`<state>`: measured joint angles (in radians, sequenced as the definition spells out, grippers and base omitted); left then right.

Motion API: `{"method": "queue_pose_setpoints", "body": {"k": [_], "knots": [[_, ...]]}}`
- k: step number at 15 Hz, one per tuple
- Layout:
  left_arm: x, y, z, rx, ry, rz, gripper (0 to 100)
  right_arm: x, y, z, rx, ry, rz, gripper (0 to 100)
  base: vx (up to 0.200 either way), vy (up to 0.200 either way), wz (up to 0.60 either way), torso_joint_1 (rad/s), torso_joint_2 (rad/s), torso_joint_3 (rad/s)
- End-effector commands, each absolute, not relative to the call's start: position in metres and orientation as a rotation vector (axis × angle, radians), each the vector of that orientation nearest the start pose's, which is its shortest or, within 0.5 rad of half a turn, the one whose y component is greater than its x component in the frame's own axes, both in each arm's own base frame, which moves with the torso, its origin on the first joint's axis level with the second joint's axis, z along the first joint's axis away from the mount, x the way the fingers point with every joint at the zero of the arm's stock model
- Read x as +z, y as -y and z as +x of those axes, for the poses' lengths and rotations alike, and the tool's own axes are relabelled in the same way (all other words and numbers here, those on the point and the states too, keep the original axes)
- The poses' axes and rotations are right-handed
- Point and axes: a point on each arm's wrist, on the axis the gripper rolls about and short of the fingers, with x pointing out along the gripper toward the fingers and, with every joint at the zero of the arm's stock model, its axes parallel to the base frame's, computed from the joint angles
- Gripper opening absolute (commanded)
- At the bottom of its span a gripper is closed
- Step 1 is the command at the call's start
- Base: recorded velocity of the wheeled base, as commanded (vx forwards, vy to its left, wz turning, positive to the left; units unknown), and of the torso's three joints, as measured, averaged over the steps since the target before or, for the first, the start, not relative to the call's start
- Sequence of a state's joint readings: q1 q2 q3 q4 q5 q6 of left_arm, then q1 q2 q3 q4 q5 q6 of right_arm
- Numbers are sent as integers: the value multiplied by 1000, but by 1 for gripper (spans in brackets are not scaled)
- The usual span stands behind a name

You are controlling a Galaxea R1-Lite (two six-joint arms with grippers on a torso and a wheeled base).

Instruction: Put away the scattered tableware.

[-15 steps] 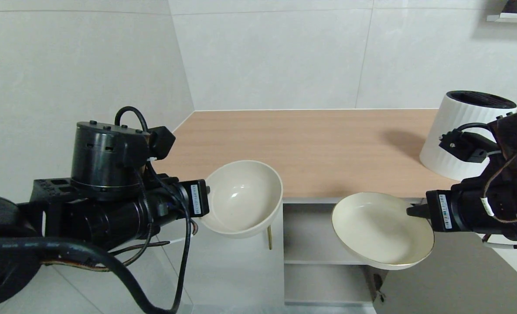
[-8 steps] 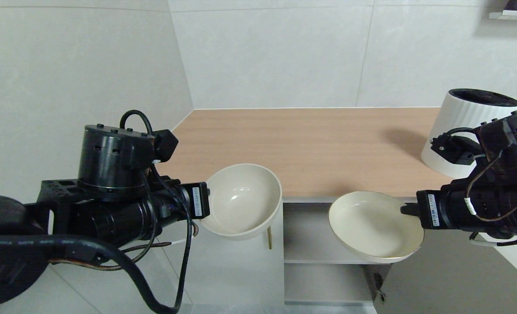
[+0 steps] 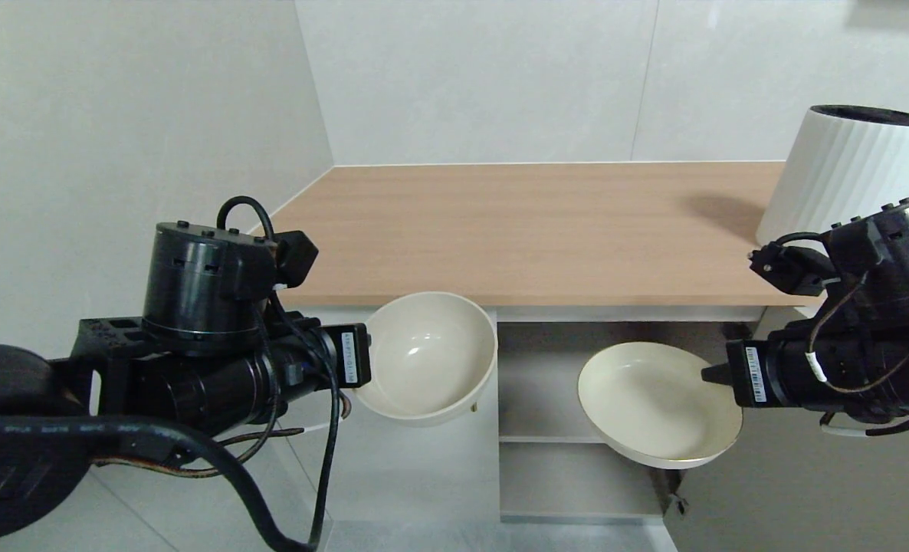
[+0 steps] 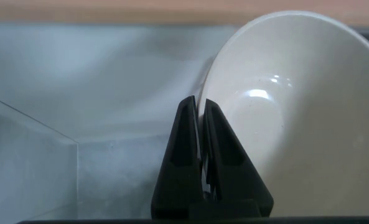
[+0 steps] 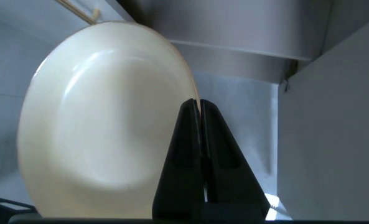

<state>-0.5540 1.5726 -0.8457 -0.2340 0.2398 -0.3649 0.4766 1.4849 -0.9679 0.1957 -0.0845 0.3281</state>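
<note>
A cream bowl (image 3: 428,356) hangs in the air in front of the counter's edge, and my left gripper (image 3: 362,360) is shut on its rim. In the left wrist view the bowl (image 4: 296,112) fills the right side, with the gripper (image 4: 201,109) pinching its rim. A cream plate (image 3: 657,402) with a thin gold rim is held in front of the open cabinet (image 3: 546,399), my right gripper (image 3: 711,374) shut on its edge. In the right wrist view the plate (image 5: 103,118) tilts, clamped by the gripper (image 5: 198,109).
A wooden countertop (image 3: 531,230) runs to the tiled back wall. A white ribbed container (image 3: 853,172) stands at its right end. Below the counter the cabinet has shelves (image 3: 546,441) and a door (image 3: 799,491) swung open on the right. A closed cabinet front (image 3: 416,468) is under the bowl.
The head view has shifted, so the counter now sits higher and the cabinet shows more. Both arms have barely moved, bowl and plate now level with the cabinet opening below the counter's edge.
</note>
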Motion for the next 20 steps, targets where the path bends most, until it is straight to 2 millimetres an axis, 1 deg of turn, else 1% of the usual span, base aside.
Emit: {"method": "queue_pose_setpoints", "body": {"k": [1, 5, 11, 15, 18, 20], "knots": [[192, 138, 233, -219, -507, -164, 0, 209, -110, 216, 256, -748, 110, 0, 0, 0, 0, -173, 476, 290], [190, 139, 234, -217, -511, -161, 0, 203, -111, 218, 261, -746, 97, 0, 0, 0, 0, -161, 464, 300], [189, 139, 235, -217, -513, -160, 0, 202, -111, 218, 263, -742, 97, 0, 0, 0, 0, -113, 445, 326], [190, 139, 235, -217, -512, -161, 0, 200, -111, 219, 262, -746, 95, 0, 0, 0, 0, -27, 108, 82], [190, 139, 234, -217, -511, -161, 0, 189, -116, 229, 261, -771, 80, 0, 0, 0, 0, 0, 0, 0], [189, 139, 235, -217, -513, -160, 0, 168, -124, 243, 245, -841, 53, 0, 0, 0, 0, 0, 0, 0]]}}
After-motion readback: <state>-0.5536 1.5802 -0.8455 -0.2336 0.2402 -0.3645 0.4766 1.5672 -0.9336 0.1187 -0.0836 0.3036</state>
